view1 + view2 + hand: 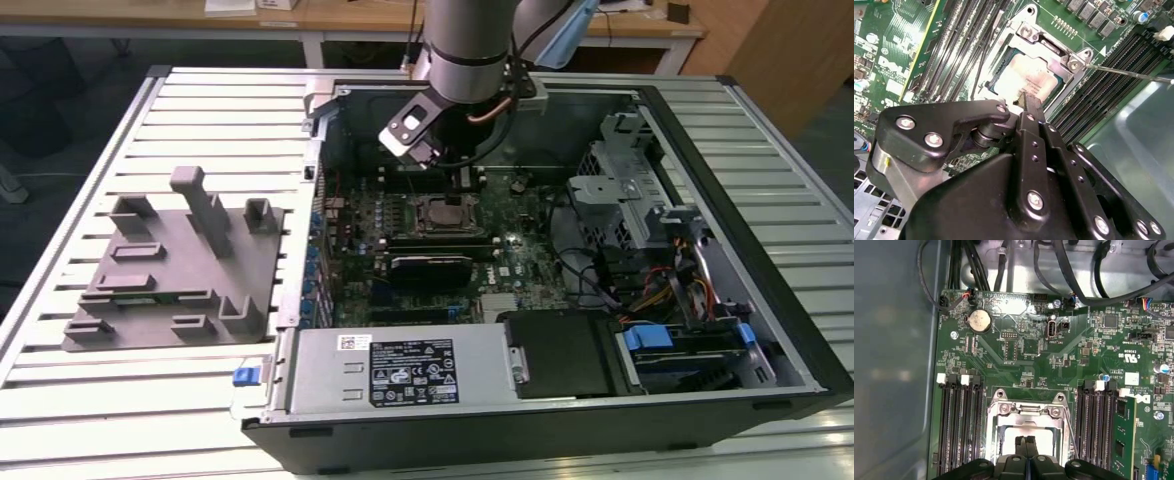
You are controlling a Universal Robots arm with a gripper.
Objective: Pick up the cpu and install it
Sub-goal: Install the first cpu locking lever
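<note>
Supporting table (80, 400): slatted metal bench that carries the whole job, with the case lying on its side so that the board faces up towards the arm.
Computer case (787, 330): side panel off, which leaves the inside open from above.
Grey fixture (174, 270): stands on the bench at the exterior view's left, well apart from the gripper; no chip shows on it.
Arm (467, 40): reaches straight down into the case, over the middle of the board.
Motherboard (1019, 355): flat on the case floor, with empty memory slots (961, 425) on both sides of the socket.
Gripper (1026, 102): fingers pressed together with nothing between them, tips pointed down at the chip's top; whether they touch it I cannot tell.
Socket (1074, 62): metal frame surrounds the chip, and its thin wire lever (1134, 74) juts out to one side, seemingly unlatched.
Cpu (1026, 80): pale silver square lying flat inside the socket, directly beneath the fingertips; it looks placed rather than carried.
</note>
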